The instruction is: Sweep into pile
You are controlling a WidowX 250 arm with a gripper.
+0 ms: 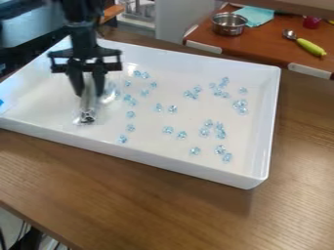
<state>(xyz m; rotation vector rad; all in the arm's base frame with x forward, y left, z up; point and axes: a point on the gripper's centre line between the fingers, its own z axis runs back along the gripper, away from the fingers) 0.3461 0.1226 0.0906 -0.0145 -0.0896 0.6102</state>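
Gripper [89, 93] state: clamped on a silvery, partly see-through tool [87, 104], one finger at each side of its upper part, the tool hanging roughly upright inside the left end of the white tray [163, 163]. The tool's exact shape cannot be made out; its dark lower end is at or just above the tray floor. Clear, pale-blue pieces [172, 109] lie scattered in loose clusters from the middle of the tray to its right end, with no single pile formed. The step in hand is judged to be positioning the tool for a sweep; gathering appears largely undone. Handling: expect each piece to be light, hard and slippery on the smooth tray floor, with a tendency to skid or roll around the tool's edges. Do not pick pieces singly; push groups with the tool's lower end kept low against the tray floor. Hold the tool high on its stem, squarely between both fingers, since a glossy surface may twist under side load. Apply moderate force: pressing hard may flex the tool or flick pieces against the tray walls.
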